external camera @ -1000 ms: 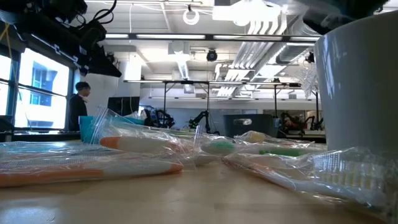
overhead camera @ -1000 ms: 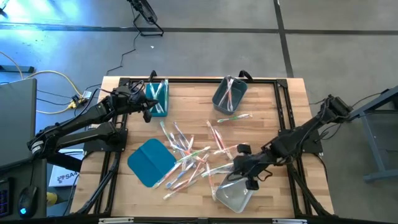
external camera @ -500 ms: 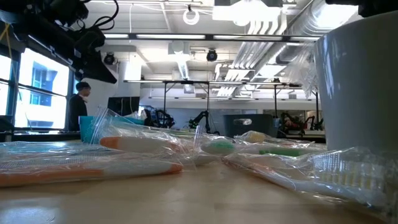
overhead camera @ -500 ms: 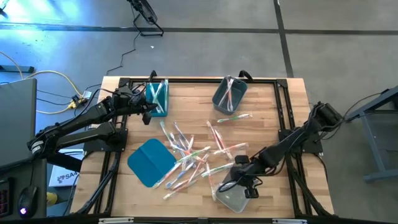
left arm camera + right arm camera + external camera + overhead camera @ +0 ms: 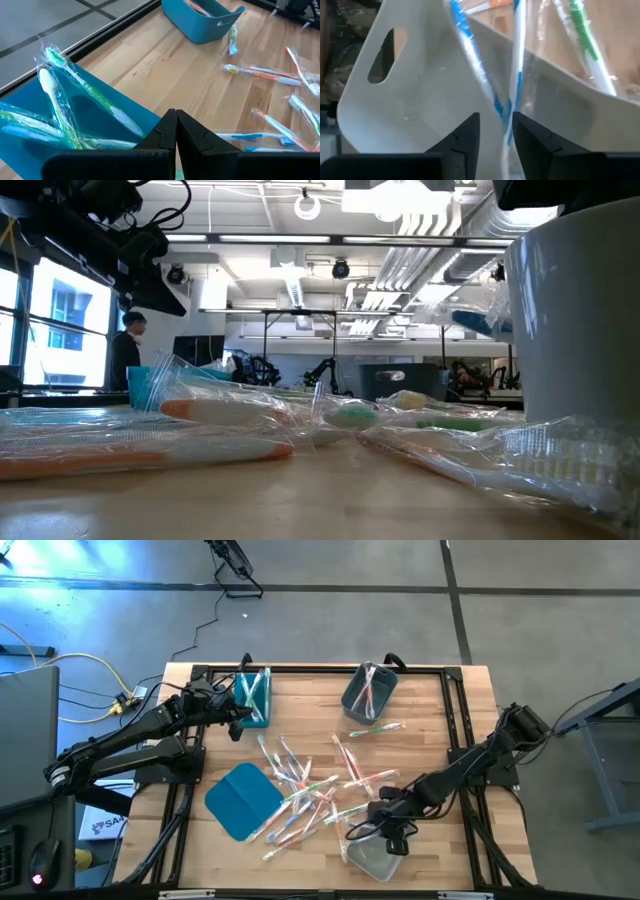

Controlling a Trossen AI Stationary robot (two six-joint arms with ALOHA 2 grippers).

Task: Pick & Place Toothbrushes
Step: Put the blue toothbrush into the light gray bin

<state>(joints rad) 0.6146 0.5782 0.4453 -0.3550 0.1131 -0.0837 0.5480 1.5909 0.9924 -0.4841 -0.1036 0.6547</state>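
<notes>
The right gripper [image 5: 392, 837] hangs over the far part of the pale grey rectangular plastic bin [image 5: 376, 856] at the front of the wooden table [image 5: 310, 710]. Its two dark fingers [image 5: 465, 132] stand parted with a gap between them. A blue-and-white toothbrush in clear wrap [image 5: 470, 55] runs down through that gap into the bin; whether the fingers press it or have let it go cannot be told.

The left gripper [image 5: 175, 131] sits at the teal rectangular bin [image 5: 254, 697] on the table's far left corner, its fingers clenched together with nothing between them. Green-and-white wrapped toothbrushes [image 5: 60, 100] lie in that bin.

The loose pile of wrapped toothbrushes [image 5: 305, 785] sprawls across the table's middle, beside the flat teal lid [image 5: 240, 800]. A darker blue-grey bin [image 5: 368, 692] at the far edge also holds a few.

In the low view the pale bin's wall fills the right side and hides the right gripper's fingers; only a blue brush end in crinkled wrap [image 5: 470, 320] shows beside it.
</notes>
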